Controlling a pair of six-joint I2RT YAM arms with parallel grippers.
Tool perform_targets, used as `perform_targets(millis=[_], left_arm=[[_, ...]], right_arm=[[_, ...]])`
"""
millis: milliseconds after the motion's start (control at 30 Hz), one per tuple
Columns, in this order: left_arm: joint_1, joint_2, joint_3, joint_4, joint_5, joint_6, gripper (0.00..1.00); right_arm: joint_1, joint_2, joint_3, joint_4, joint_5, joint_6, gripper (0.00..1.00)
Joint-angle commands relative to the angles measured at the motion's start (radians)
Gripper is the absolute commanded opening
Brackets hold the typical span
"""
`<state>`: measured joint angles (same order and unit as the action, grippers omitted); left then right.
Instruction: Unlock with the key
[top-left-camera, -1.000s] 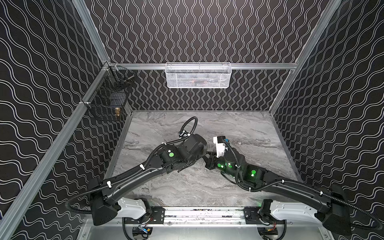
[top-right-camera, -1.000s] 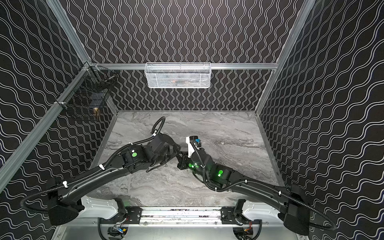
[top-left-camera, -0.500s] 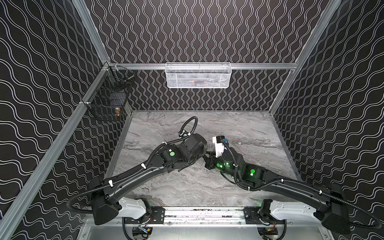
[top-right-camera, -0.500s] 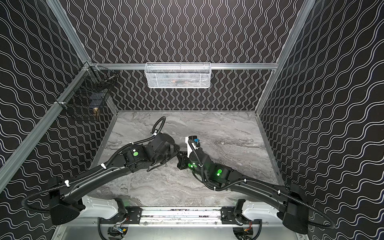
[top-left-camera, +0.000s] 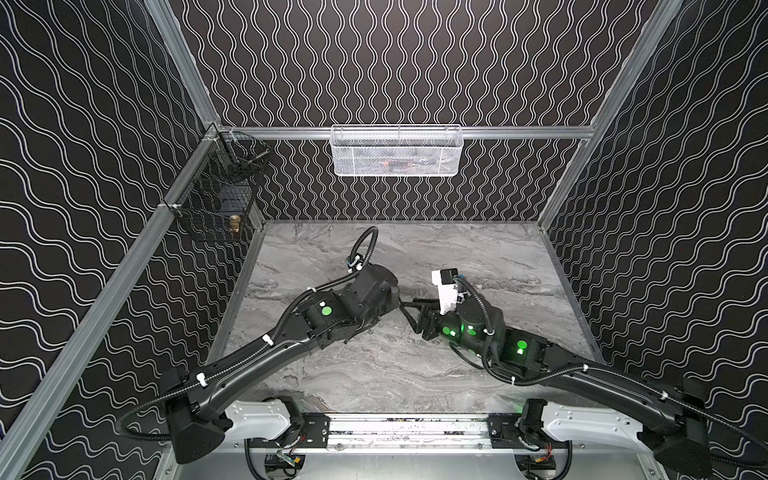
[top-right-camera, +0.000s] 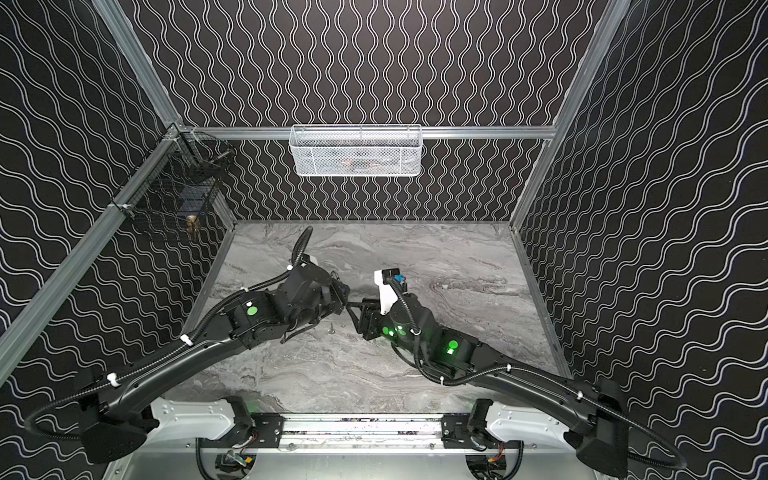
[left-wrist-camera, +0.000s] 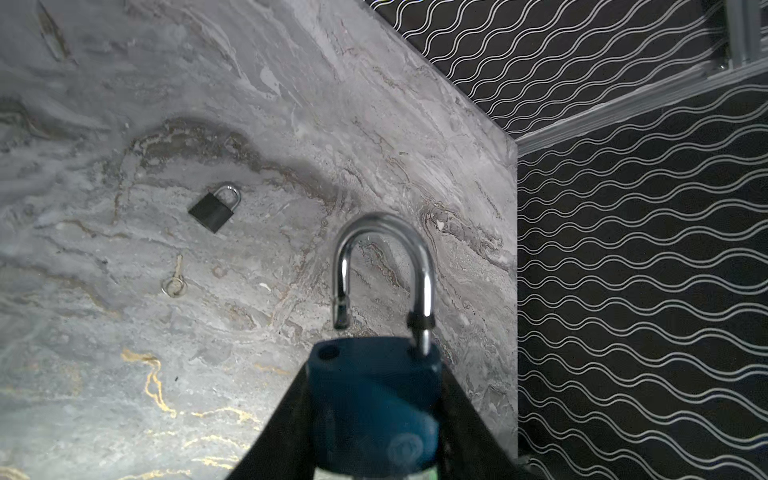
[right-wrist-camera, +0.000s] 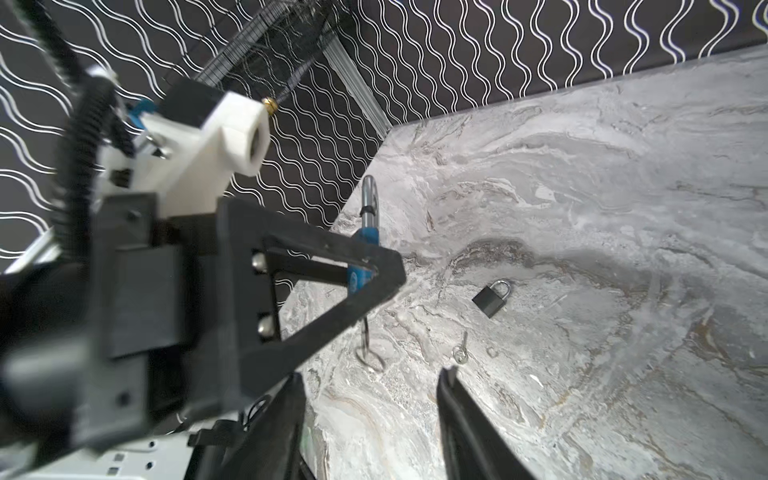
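Note:
My left gripper (left-wrist-camera: 374, 374) is shut on the body of a blue padlock (left-wrist-camera: 374, 399). Its chrome shackle (left-wrist-camera: 382, 249) is raised, with one leg out of the body. In the right wrist view the blue padlock (right-wrist-camera: 365, 237) shows edge-on between the left fingers (right-wrist-camera: 332, 286), and the key (right-wrist-camera: 366, 332) hangs from its underside with a wire ring. My right gripper (right-wrist-camera: 372, 374) stands open just short of that key, with nothing between its fingers. In both top views the two grippers meet mid-table, right gripper (top-left-camera: 411, 311) facing left, and the padlock is hidden.
A black padlock (left-wrist-camera: 214, 206) lies shut on the marble table (left-wrist-camera: 124, 395), with another key on a ring (left-wrist-camera: 176, 278) beside it. A white mesh basket (top-left-camera: 397, 151) hangs on the back wall and a black wire basket (top-left-camera: 216, 199) on the left wall.
My right gripper was shut at the padlock's underside and now stands open. The left arm keeps its hold on the padlock and has drawn back a little to the left.

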<state>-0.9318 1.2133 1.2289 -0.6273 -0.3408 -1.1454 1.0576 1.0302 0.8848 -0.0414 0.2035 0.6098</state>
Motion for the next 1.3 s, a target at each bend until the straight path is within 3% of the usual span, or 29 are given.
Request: perform_targets(millis=[0, 67, 200, 267, 433, 633, 1267], left_arm=[[0.006, -0.066, -0.045, 0.065, -0.055, 0.277, 0.00], [0.007, -0.150, -0.142, 0.170, -0.056, 0.435, 0.00], [0.006, -0.276, -0.313, 0.346, -0.041, 0.667, 0.00], [0.007, -0.312, -0.374, 0.411, -0.029, 0.756, 0.00], [0.007, -0.342, -0.498, 0.592, 0.085, 0.926, 0.00], [0.006, -0.315, -0.529, 0.672, 0.174, 1.005, 0.00], [0.006, -0.339, -0.543, 0.670, 0.165, 1.077, 0.00]], right_arm=[[-0.036, -0.036, 0.064, -0.153, -0.023, 0.005, 0.64], [-0.102, -0.038, 0.104, -0.254, -0.107, 0.019, 0.71], [-0.262, 0.015, 0.195, -0.357, -0.406, 0.016, 0.80], [-0.293, 0.070, 0.262, -0.430, -0.460, -0.015, 0.83], [-0.295, 0.221, 0.416, -0.570, -0.480, -0.103, 0.87], [-0.295, 0.341, 0.561, -0.655, -0.450, -0.155, 0.90], [-0.289, 0.547, 0.815, -0.884, -0.284, -0.282, 0.90]])
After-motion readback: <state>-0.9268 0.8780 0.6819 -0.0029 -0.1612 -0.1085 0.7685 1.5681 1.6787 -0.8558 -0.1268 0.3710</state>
